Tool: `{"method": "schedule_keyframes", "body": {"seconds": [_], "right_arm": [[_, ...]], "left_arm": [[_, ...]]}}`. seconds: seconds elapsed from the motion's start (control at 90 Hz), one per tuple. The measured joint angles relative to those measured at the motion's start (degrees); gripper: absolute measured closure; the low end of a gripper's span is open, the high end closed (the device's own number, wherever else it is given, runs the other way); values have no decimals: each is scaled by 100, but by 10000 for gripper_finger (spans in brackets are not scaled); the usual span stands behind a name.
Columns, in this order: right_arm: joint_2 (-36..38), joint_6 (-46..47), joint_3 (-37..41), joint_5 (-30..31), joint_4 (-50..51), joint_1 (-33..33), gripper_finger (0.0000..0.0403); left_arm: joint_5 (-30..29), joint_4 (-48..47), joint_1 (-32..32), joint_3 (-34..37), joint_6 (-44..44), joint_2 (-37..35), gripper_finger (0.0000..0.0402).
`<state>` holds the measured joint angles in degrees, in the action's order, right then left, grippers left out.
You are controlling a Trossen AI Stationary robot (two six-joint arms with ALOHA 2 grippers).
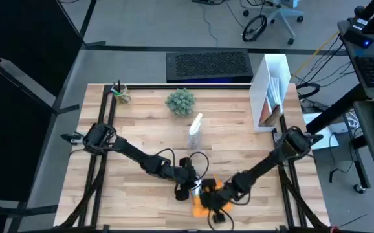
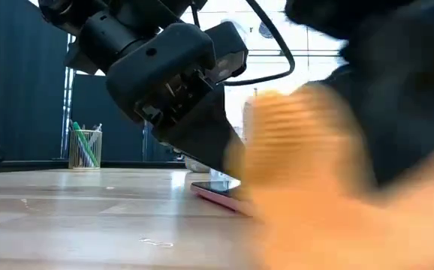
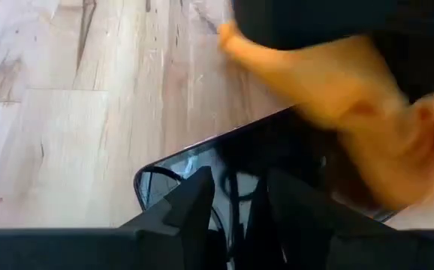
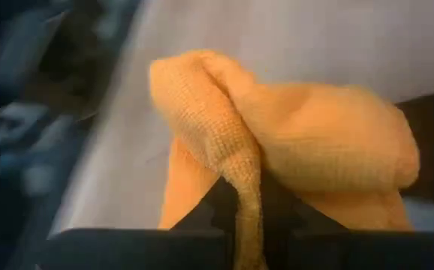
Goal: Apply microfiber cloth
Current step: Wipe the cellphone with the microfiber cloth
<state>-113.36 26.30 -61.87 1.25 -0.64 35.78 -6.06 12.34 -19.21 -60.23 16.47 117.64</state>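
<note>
A black smartphone (image 3: 194, 161) in a pink case (image 2: 215, 191) lies flat on the wooden table near its front edge. My left gripper (image 3: 243, 206) stands on the phone's near end, its fingers close together. The bright orange microfiber cloth (image 4: 314, 142) is bunched up in my right gripper (image 4: 248, 217), which is shut on it. In the high view the cloth (image 1: 208, 202) lies over the phone's right part, just right of my left gripper (image 1: 188, 188). The place where cloth meets screen is hidden by the cloth itself. My left gripper presses its nearly closed fingertips (image 3: 202, 199) down on the phone's screen (image 3: 232, 180) close to one corner, slanting down from the table's left. The phone stays flat on the table. My right gripper pinches a bunched fold of the cloth (image 4: 243, 180) between its two fingers, several layers thick. It comes slanting down from the table's right. The rest of the cloth bulges out ahead of the fingers and lies on the phone.
A clear spray bottle (image 1: 195, 133) stands behind the phone at mid-table. A small green plant (image 1: 180, 101), a pen cup (image 1: 120, 94) and a white file holder (image 1: 272, 90) stand along the far edge. Bare wood lies to the left.
</note>
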Motion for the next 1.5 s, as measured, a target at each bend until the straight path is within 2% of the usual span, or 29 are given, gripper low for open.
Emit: {"method": "schedule_keyframes", "body": {"seconds": [0.111, 0.222, 0.322, 0.522, 0.744, 0.922, 1.056, 1.244, 1.3, 1.367, 1.5], "right_arm": [[435, -190, 15, 39, 665, -6, 399], [895, -570, -2, 763, 995, -236, 399], [973, -840, -15, 1192, 1009, -523, 399], [420, -661, -18, 1079, 848, -877, 399], [31, 56, -59, 922, 708, -345, 399], [190, 284, -35, 190, 829, 185, 399], [451, 493, -9, 168, 1247, 318, 399], [914, 580, -23, 273, 1222, 458, 399], [878, 588, -16, 465, 1296, 472, 399], [761, 707, -8, 859, 1374, 467, 399], [572, 934, -10, 1607, 1328, 351, 399]], "left_arm": [[-22, 6, 5, 0, 0, 0, 279], [-20, 13, 7, 0, -33, 0, 279], [-20, 19, 7, 2, -24, 0, 279], [-21, 14, 7, 2, -1, 0, 279], [128, 17, 52, 0, 72, 0, 279], [197, 27, 112, 0, 122, 0, 279], [169, 48, 121, 0, 122, -28, 279], [-34, -377, 43, 17, -12, -664, 279], [-218, -454, 3, -11, -36, -957, 279], [-504, -965, -49, -22, -30, -1278, 279], [-858, -1954, -27, 2, 249, -1347, 279]]}}
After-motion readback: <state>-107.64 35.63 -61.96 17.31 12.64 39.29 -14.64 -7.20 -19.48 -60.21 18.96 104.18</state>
